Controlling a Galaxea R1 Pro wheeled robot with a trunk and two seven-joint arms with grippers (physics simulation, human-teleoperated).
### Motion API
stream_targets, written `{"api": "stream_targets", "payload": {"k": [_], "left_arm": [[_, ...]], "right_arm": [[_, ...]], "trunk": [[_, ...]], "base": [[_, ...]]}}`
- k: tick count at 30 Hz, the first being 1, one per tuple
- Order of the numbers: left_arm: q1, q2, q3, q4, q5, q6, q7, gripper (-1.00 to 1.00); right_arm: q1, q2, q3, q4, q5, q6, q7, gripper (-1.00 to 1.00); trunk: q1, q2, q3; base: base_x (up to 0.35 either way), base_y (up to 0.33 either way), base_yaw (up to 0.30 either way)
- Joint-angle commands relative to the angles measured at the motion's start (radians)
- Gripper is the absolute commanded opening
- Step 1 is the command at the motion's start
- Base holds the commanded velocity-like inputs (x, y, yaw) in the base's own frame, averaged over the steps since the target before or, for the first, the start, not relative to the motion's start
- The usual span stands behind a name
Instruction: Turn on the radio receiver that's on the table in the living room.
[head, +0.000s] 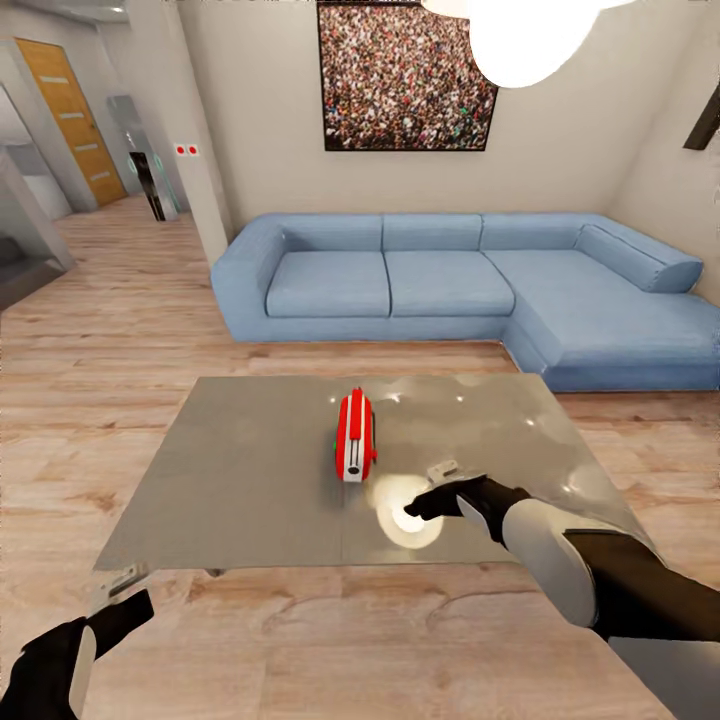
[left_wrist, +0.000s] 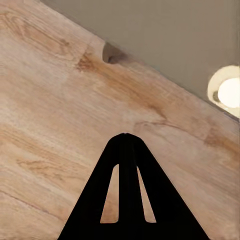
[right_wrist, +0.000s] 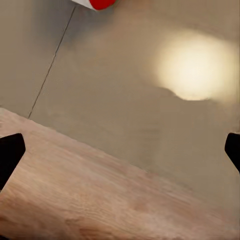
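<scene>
The red radio receiver (head: 355, 437) with white trim stands on edge near the middle of the grey table (head: 240, 480). A corner of the radio receiver (right_wrist: 97, 4) shows in the right wrist view. My right gripper (head: 428, 490) hovers over the table's near part, a short way right of and nearer than the radio, apart from it. Its fingers (right_wrist: 10, 155) are spread wide and open, with nothing between them. My left gripper (head: 120, 597) hangs over the floor off the table's near left corner. Its fingers (left_wrist: 126, 150) meet at the tips, shut and empty.
A blue L-shaped sofa (head: 450, 285) stands beyond the table under a crowd photo (head: 405, 75). Light wood floor (head: 110, 330) surrounds the table. A lamp's bright reflection (head: 405, 510) lies on the tabletop by my right gripper. A table leg (left_wrist: 112, 52) shows under the near edge.
</scene>
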Motion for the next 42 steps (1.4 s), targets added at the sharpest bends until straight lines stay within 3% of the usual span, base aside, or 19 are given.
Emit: {"api": "stream_targets", "payload": {"k": [1,9,12,13,17,18,20,21,23,25,31,37,42], "left_arm": [[0.000,0.000,0.000,0.001,0.000,0.000,0.000,-1.00],[0.000,-0.001,-0.058,0.043,-0.007,-0.011,0.000,-1.00],[0.000,-0.001,-0.074,0.092,-0.059,-0.057,0.000,-1.00],[0.001,0.000,-0.076,0.131,-0.097,-0.087,0.000,-1.00],[0.002,0.013,-0.073,0.317,-0.194,-0.200,0.002,-1.00],[0.003,0.034,-0.073,0.421,-0.224,-0.267,0.003,-1.00],[0.003,0.057,-0.073,0.536,-0.242,-0.345,0.004,-1.00],[0.003,0.078,-0.074,0.646,-0.253,-0.431,0.004,-1.00],[0.003,0.100,-0.075,0.763,-0.259,-0.537,0.005,-1.00],[0.003,0.120,-0.077,0.849,-0.262,-0.600,0.006,-1.00],[0.006,0.145,-0.079,1.020,-0.264,-0.643,0.009,-1.00],[0.015,0.130,-0.081,1.061,-0.262,-0.643,0.008,-1.00],[0.017,0.088,-0.080,1.063,-0.261,-0.643,0.008,-1.00]], "right_arm": [[0.018,-0.001,-0.001,0.000,0.000,-0.024,-0.003,1.00],[0.100,-0.002,-0.001,0.000,0.000,-0.079,-0.044,1.00],[0.134,-0.002,-0.001,0.000,0.000,-0.088,-0.045,1.00],[0.155,-0.002,-0.001,0.000,0.000,-0.098,-0.046,1.00],[0.231,-0.007,-0.001,0.000,-0.002,-0.144,-0.077,1.00],[0.263,-0.008,-0.001,0.000,-0.002,-0.171,-0.103,1.00],[0.297,-0.010,-0.002,0.000,-0.002,-0.199,-0.131,1.00],[0.331,-0.011,-0.002,0.000,-0.003,-0.221,-0.159,1.00],[0.377,-0.011,-0.003,0.000,-0.006,-0.235,-0.190,1.00],[0.422,-0.011,-0.005,0.000,-0.015,-0.241,-0.217,1.00],[0.544,-0.011,-0.007,0.000,-0.078,-0.245,-0.289,1.00],[0.602,-0.009,-0.006,0.001,-0.096,-0.237,-0.322,1.00],[0.608,-0.008,-0.006,0.000,-0.095,-0.236,-0.323,1.00]], "trunk": [[-0.004,0.007,0.003],[-0.035,0.063,0.028],[-0.046,0.084,0.038],[-0.050,0.091,0.041],[-0.065,0.119,0.053],[-0.069,0.126,0.057],[-0.077,0.140,0.063],[-0.081,0.147,0.066],[-0.081,0.147,0.066],[-0.081,0.147,0.066],[-0.081,0.147,0.066],[-0.081,0.147,0.066],[-0.081,0.147,0.066]], "base": [[-0.299,-0.140,0.000],[-0.300,-0.136,0.000],[-0.260,-0.118,0.000],[-0.160,-0.056,0.000],[-0.059,-0.021,0.000],[-0.014,-0.005,0.000],[-0.009,-0.003,0.000],[-0.004,-0.001,0.000],[-0.002,-0.001,0.000],[0.000,0.000,0.000],[0.000,0.000,0.000],[0.000,0.000,0.000],[0.000,0.000,0.000]]}}
